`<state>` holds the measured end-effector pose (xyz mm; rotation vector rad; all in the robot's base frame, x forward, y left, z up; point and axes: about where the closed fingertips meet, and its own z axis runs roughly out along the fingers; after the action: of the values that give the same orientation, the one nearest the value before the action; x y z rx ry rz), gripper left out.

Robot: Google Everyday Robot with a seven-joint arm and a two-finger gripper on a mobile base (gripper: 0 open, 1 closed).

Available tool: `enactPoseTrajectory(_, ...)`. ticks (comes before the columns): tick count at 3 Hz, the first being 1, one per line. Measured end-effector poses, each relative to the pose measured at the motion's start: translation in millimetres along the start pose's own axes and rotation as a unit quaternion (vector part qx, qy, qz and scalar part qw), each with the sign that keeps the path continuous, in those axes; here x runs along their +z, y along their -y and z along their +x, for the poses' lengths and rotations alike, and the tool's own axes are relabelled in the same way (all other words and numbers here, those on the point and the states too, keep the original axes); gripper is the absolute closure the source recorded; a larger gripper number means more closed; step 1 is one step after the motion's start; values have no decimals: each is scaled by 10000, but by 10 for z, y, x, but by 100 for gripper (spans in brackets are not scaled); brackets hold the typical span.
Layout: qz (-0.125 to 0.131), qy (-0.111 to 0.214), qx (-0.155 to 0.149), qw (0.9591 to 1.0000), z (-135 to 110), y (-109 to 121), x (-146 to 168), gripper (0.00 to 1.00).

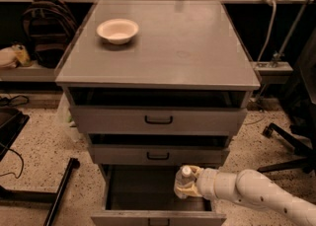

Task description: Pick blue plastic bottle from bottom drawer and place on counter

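Note:
The blue plastic bottle (183,182) is a small clear bottle with a white cap. It stands upright in my gripper (189,184), held just above the open bottom drawer (157,217) at its right side. The gripper comes in from the lower right on a white arm (256,195) and is shut on the bottle. The counter (163,47) is the broad grey top of the cabinet, well above the gripper.
A white bowl (117,30) sits on the counter's back left. Two upper drawers with black handles (158,120) are slightly open above the gripper. A backpack (44,27) stands at left, a chair base (289,143) at right, a black bar (61,190) on the floor.

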<state>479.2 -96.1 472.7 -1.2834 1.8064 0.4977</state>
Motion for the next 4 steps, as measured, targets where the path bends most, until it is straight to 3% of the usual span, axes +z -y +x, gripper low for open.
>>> enactPoseTrajectory(2, -146, -146, 28, 9998, -20, -7, -53, 100)
enactPoseTrajectory(3, -664, -473, 309, 9962, -332, -237, -145, 100)
enactPoseTrajectory(4, -1417, -872, 363, 9854, -1030, -782, -124, 100)
